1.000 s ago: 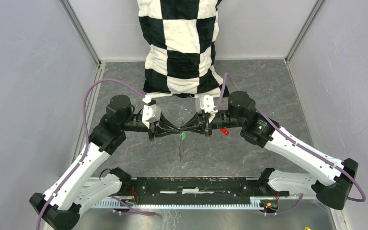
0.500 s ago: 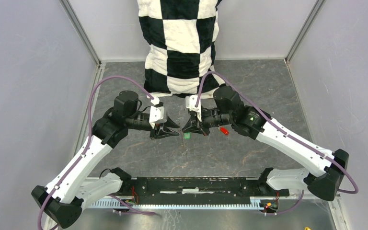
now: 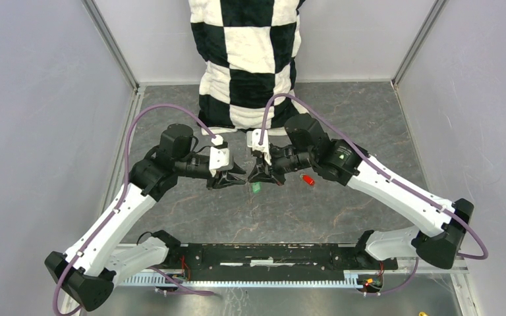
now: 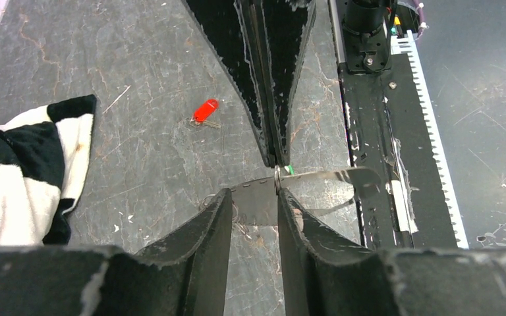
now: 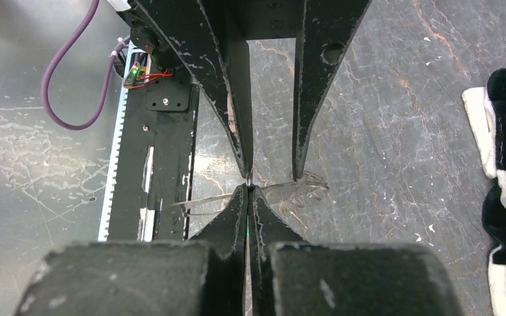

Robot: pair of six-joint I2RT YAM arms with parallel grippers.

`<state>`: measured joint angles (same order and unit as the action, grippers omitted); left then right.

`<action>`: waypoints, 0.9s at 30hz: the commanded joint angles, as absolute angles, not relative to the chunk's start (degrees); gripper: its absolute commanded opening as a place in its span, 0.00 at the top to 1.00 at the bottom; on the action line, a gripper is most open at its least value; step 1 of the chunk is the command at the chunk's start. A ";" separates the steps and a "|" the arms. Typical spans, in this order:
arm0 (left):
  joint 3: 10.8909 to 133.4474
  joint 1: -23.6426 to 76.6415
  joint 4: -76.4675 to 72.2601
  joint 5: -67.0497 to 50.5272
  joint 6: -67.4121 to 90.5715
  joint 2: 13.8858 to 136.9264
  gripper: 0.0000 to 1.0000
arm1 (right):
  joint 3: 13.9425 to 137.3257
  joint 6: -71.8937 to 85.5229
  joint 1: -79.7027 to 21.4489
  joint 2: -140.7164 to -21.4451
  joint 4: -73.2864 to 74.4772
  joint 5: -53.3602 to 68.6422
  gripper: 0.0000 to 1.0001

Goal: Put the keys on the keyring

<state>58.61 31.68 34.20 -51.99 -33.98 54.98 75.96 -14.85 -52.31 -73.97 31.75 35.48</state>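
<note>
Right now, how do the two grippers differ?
Jaws: the left gripper stands open, the right gripper shut. Load: the left gripper holds nothing, the right gripper pinches the keyring. Both hover tip to tip above the table.

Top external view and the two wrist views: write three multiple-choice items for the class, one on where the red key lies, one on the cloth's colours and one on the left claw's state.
1. Where is the red key?
A. held up in the air
B. lying on the table
C. in a drawer

2. What colours is the cloth?
A. black and white checks
B. red stripes
C. plain green

3. The left claw is:
A. shut tight
B. out of every view
C. open

Answers:
1 B: it rests on the grey surface, with nothing gripping it.
2 A: the squares at the back alternate black and white.
3 C: a clear gap shows between its fingers.
</note>
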 commanded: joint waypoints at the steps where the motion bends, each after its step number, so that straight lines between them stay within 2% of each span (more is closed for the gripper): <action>1: 61.20 31.73 32.86 -53.14 -34.73 54.94 0.63 | 80.92 -15.64 -53.52 -75.24 32.47 34.29 1.00; 12: 60.46 31.73 34.67 -54.91 -35.68 54.21 0.73 | 84.01 -15.91 -55.52 -77.72 34.87 31.96 1.00; 18: 60.49 31.75 34.65 -55.72 -35.33 54.17 0.61 | 85.08 -16.08 -55.73 -78.32 35.75 30.86 1.00; 23: 60.21 31.73 34.63 -56.20 -35.32 54.10 0.59 | 85.08 -16.08 -55.80 -78.40 35.83 30.86 1.00; 27: 59.96 31.73 34.63 -55.71 -35.91 54.20 0.69 | 85.25 -16.00 -55.81 -78.46 35.61 31.20 1.00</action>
